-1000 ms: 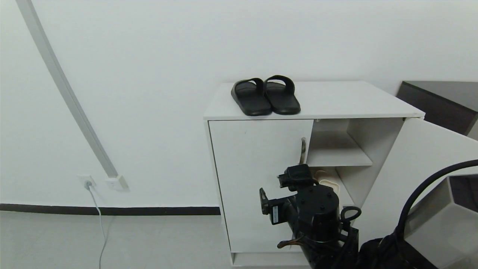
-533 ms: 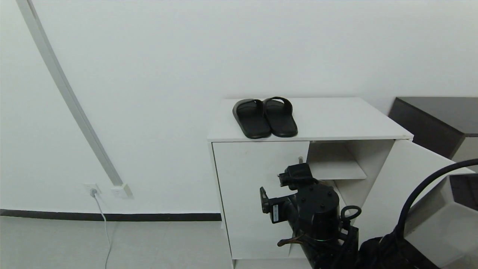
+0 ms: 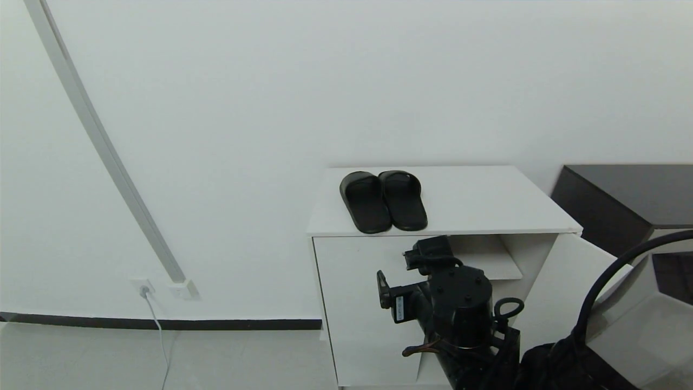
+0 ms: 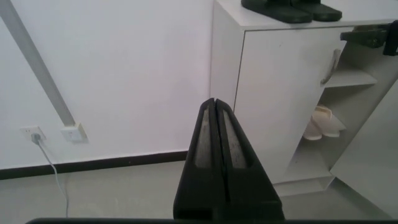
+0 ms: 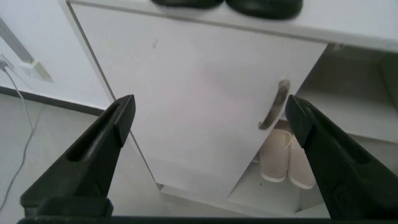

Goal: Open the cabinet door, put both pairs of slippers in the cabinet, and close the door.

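step: cream foam slippers (image 5: 286, 163) inside white wooden cabinet (image 3: 487, 200), black rubber slippers (image 3: 383, 200) waiting on top | next: grasp them | right gripper (image 5: 209, 107) spread wide | left gripper (image 4: 214, 107) pressed together

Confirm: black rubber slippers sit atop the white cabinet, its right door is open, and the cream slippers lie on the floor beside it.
No: the cream slippers lie on a lower shelf inside the white cabinet, not on the floor, as the left wrist view shows. The black rubber slippers atop and the open right door are correct.
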Available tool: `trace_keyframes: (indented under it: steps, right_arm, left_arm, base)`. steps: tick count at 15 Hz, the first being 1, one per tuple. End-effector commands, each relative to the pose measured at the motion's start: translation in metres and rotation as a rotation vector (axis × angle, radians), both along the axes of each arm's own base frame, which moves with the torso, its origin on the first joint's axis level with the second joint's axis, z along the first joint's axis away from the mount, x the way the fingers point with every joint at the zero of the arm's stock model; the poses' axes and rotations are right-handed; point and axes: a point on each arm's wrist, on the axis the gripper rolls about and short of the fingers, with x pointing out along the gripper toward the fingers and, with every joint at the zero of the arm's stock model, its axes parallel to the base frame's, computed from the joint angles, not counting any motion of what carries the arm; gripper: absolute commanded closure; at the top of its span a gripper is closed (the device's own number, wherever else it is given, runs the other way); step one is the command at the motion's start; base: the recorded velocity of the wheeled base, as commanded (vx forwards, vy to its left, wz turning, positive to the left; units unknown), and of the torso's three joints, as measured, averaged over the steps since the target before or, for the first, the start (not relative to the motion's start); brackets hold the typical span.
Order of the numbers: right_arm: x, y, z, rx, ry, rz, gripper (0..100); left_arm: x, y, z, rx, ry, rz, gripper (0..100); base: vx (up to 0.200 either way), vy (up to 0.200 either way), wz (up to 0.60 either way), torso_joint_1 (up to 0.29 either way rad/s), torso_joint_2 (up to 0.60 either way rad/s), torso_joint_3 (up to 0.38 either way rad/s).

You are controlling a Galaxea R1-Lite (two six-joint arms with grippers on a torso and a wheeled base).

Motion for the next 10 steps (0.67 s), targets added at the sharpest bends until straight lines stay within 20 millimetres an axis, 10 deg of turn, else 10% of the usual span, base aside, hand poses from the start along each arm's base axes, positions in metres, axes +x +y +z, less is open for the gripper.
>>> trace_keyframes:
  steps: [1,10]
  right_arm:
    - [-0.0003,0.0000,0.0004,0.000,0.000,0.000,0]
    - [-0.0006,-0.0013,-0.0024,-0.021,0.002,0.001,0]
  left_arm:
    - [0.0001,0.0000,0.0000,0.000,0.001,0.000,100]
    - [0.0001,0.0000,0.0000,0.000,0.001,0.000,100]
  base:
    - [0.000,0.000,0.00,0.281,-0.61,-0.354]
    - [0.000,0.000,0.00,0.191,-0.42,-0.227]
